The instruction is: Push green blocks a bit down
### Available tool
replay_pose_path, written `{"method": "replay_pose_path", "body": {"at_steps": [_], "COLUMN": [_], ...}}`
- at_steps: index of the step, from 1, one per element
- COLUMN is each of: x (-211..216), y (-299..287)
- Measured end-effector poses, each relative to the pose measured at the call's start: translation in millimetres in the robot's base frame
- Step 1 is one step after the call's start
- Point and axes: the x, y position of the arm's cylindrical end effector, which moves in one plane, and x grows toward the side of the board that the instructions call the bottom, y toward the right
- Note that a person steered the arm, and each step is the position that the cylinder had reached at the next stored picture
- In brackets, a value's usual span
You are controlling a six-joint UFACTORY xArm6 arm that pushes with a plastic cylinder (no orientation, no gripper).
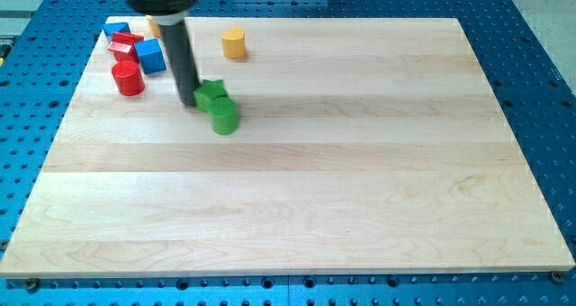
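Observation:
A green star-shaped block lies at the board's upper left, and a green cylinder sits just below and right of it, touching it. My tip stands on the board right against the left side of the green star. The dark rod rises from there to the view's top.
At the upper left corner lie a red cylinder, a blue cube, a red block, a blue block and a yellow piece partly behind the rod. A yellow heart-shaped block stands near the top edge. The wooden board lies on a blue perforated table.

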Motion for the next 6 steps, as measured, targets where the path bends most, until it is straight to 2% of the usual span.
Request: {"method": "replay_pose_path", "body": {"at_steps": [1, 2, 3, 4, 5, 6], "x": [19, -20, -10, 19, 18, 26], "y": [18, 23, 47, 51, 39, -55]}}
